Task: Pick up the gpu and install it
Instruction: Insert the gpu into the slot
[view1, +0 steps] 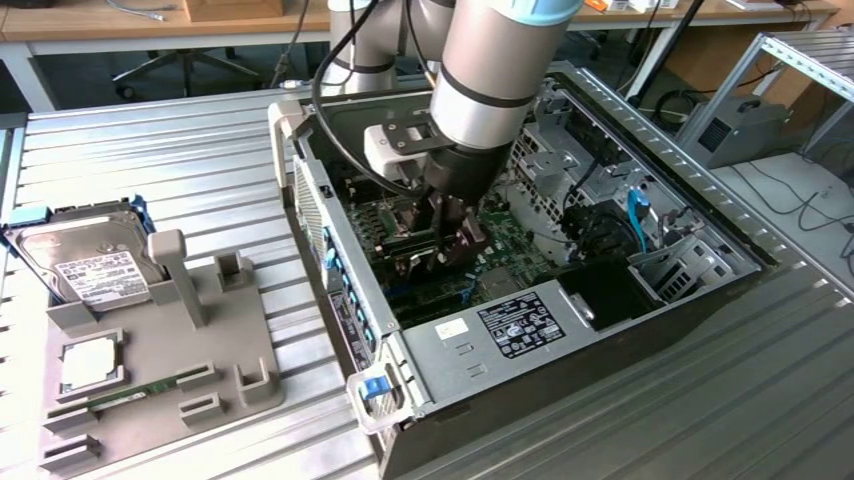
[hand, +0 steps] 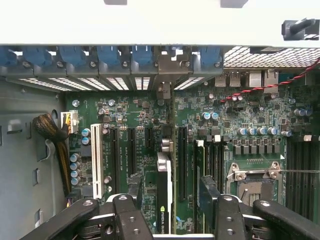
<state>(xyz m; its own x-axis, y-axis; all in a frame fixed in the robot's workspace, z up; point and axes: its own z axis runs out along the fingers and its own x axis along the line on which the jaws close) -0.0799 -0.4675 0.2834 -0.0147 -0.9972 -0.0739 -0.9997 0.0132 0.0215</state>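
**Black card on edge in the green board, jaws apart on either side**

Black and edge-on, the gpu (hand: 164, 200) stands upright in a slot of the green motherboard (hand: 235, 120); its long edge runs toward the row of blue slot clips (hand: 107, 55) at the rear wall, and a small green logo shows near its closer end. The gripper (hand: 171, 182) straddles the card with its jaws set wide; one of the fingers (hand: 134, 189) stands to one side of it and the other to the opposite side, and a strip of board is visible between each finger and the card, so neither appears to touch it. A white expansion slot (hand: 96, 160) lies parallel to the card; the empty CPU socket (hand: 255, 175) sits on the card's other side.

At the centre of the exterior view the arm (view1: 501, 60) reaches down into the open computer case (view1: 310, 200), with the gripper (view1: 451, 235) low over the board. At the exterior view's left a grey fixture (view1: 200, 340) rests on the ribbed metal table (view1: 174, 150); beside it lies a hard drive (view1: 87, 262) with a white label; a CPU (view1: 91, 366) and a RAM stick (view1: 134, 393) sit in the fixture's lower-left part, well apart from the case.
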